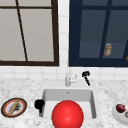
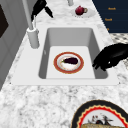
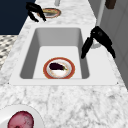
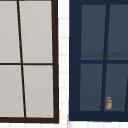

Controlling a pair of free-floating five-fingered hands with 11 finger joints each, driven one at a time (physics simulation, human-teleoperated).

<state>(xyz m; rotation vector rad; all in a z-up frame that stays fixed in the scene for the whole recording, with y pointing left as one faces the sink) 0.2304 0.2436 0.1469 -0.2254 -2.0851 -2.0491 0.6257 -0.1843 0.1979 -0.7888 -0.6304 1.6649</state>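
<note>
My left hand hovers over the sink's front left rim, fingers relaxed and drooping, holding nothing; in the left side view this left hand hangs just above the rim. My right hand floats beside the faucet at the back, fingers pointing down, empty; the right side view puts that hand over the back rim. A red-rimmed plate lies in the basin with a dark eggplant on it. A large red ball covers the basin's front in the front view.
On the left counter lies a dark-rimmed plate with a tan, roll-like thing. On the right a white plate bears a red fruit. Behind the dark cabinet's glass stands a small bottle.
</note>
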